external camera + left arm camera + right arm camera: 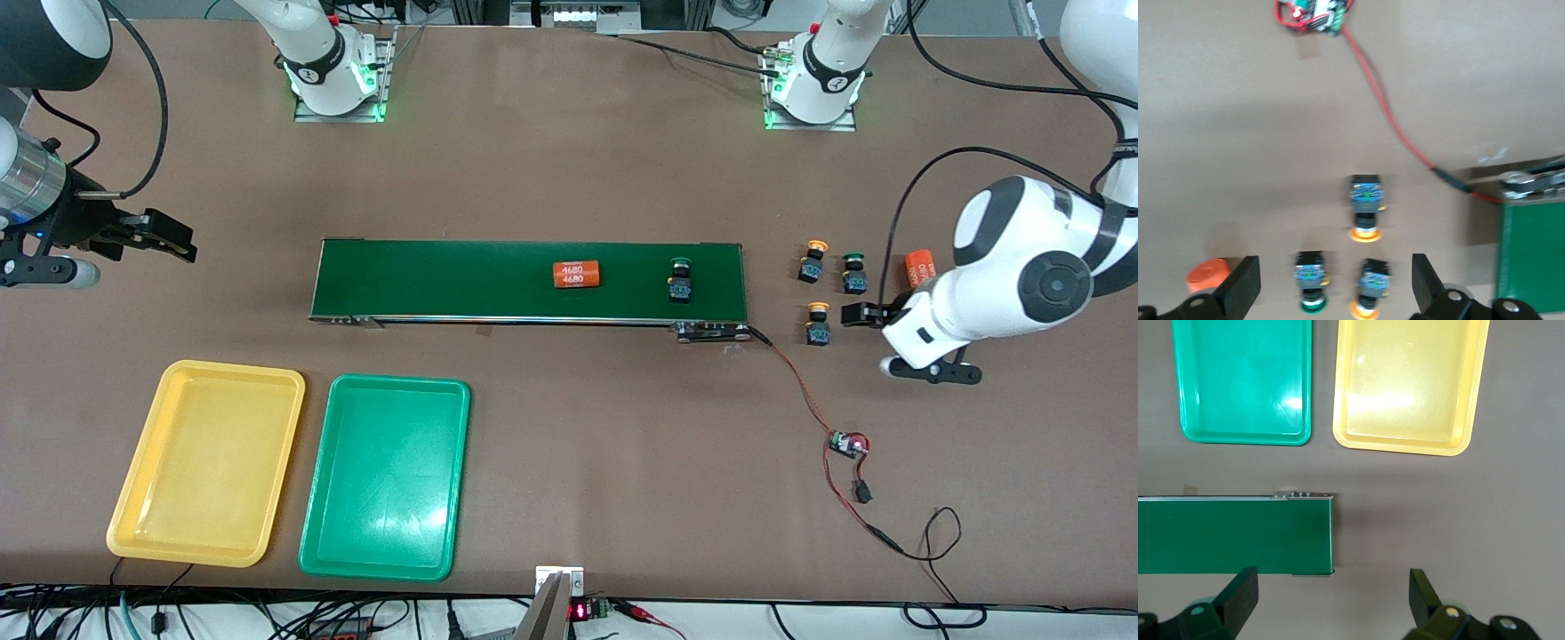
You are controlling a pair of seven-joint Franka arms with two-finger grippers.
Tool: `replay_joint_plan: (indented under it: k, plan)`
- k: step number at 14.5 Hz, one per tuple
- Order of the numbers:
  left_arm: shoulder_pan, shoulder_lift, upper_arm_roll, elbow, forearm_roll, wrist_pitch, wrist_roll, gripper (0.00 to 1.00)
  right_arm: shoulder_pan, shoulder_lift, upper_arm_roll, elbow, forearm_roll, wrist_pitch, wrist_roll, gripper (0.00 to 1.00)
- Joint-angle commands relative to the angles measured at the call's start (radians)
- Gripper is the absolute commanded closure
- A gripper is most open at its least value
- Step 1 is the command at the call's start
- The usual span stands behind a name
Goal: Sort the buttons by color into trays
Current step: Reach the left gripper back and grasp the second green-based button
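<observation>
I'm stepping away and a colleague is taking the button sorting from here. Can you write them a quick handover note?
Left gripper: open, empty, over the three buttons on the table at the left arm's end: two yellow-capped, one green-capped.
Right gripper: open, empty, waiting over the table off the conveyor belt's end.
Second green button sits on the belt with an orange cylinder.
Yellow tray and green tray: no buttons inside.
Done: nothing. Left: all four buttons.
</observation>
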Motion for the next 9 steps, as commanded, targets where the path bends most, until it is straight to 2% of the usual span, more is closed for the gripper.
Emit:
replay_joint_plan:
  k: [1,3,5,7,9]
  plan:
    - [-0.010,-0.019,0.058,-0.025,0.006,0.003,0.076,0.00,0.000,0.003,0.001,0.011,0.006,0.000,-0.005,0.00]
    - [-0.112,-0.063,0.196,-0.039,-0.029,0.005,0.080,0.00,-0.001,0.003,0.001,0.011,0.006,0.000,-0.007,0.00]
    - [-0.164,-0.092,0.296,-0.108,-0.136,0.034,0.137,0.00,-0.001,0.003,0.000,0.011,0.006,0.001,-0.014,0.00]
    - [-0.244,-0.160,0.432,-0.238,-0.170,0.171,0.180,0.00,-0.001,0.004,0.001,0.011,0.006,0.001,-0.014,0.00]
    - [-0.307,-0.215,0.519,-0.362,-0.173,0.302,0.189,0.00,-0.003,0.009,0.001,0.009,0.006,0.004,-0.014,0.00]
